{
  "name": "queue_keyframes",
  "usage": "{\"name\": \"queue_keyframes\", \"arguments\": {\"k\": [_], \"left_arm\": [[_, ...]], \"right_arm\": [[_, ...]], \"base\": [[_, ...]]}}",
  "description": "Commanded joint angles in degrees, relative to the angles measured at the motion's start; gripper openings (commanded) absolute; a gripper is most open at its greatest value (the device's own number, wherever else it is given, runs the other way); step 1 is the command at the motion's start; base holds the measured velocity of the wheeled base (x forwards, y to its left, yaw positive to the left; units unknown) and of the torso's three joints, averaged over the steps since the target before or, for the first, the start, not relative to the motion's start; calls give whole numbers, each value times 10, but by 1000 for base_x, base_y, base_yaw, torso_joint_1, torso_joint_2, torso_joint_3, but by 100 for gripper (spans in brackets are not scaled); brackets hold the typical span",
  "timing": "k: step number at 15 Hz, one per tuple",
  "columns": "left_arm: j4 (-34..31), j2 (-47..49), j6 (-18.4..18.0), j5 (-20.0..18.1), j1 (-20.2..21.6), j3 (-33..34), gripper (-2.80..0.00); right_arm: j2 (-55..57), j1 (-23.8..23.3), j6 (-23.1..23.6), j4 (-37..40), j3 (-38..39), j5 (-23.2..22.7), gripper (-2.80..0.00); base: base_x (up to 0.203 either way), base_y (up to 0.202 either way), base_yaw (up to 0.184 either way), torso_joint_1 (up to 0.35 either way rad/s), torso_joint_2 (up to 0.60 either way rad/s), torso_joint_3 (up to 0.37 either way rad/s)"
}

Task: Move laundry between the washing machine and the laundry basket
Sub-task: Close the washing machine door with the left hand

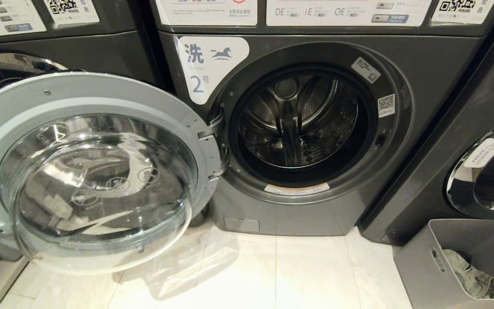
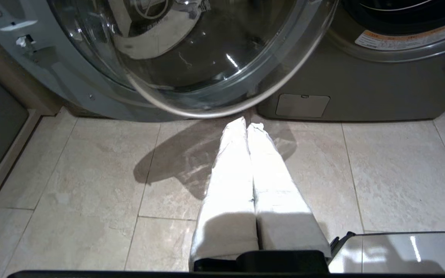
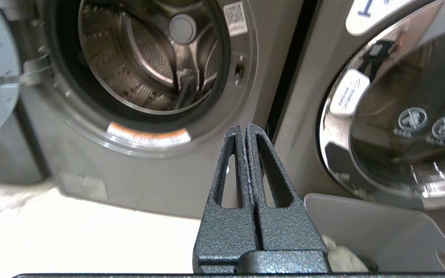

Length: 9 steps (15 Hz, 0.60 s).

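The dark grey washing machine (image 1: pixel 307 206) stands straight ahead with its round glass door (image 1: pixel 97 171) swung wide to the left. Its steel drum (image 1: pixel 298 120) shows no laundry inside. A grey laundry basket (image 1: pixel 418 266) sits on the floor at the lower right with a pale green-grey garment (image 1: pixel 472 277) in it. Neither arm shows in the head view. My left gripper (image 2: pixel 246 125), wrapped in white, hangs shut over the floor tiles just before the door's lower rim. My right gripper (image 3: pixel 244 129) is shut and empty, low before the machine's front, with the basket (image 3: pixel 381 227) beside it.
Another washer (image 1: pixel 483 171) stands to the right, its door closed, right behind the basket. A third machine (image 1: pixel 24 47) is at the left behind the open door. Pale floor tiles (image 1: pixel 272 274) stretch in front of the machines.
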<state>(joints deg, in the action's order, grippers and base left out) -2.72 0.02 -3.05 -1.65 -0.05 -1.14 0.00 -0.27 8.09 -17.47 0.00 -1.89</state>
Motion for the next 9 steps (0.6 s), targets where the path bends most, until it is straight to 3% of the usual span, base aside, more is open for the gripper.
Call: {"name": "queue_keyframes", "arguments": {"k": [1, 9], "left_arm": [[0, -1, 0, 0, 0, 0, -280], [0, -1, -3, 0, 0, 1, -280]], "right_arm": [[0, 0, 1, -1, 23, 0, -280], [1, 0, 1, -1, 23, 0, -280]], "base": [[-201, 0, 3, 2, 2, -1], [-192, 0, 1, 1, 3, 4]]}}
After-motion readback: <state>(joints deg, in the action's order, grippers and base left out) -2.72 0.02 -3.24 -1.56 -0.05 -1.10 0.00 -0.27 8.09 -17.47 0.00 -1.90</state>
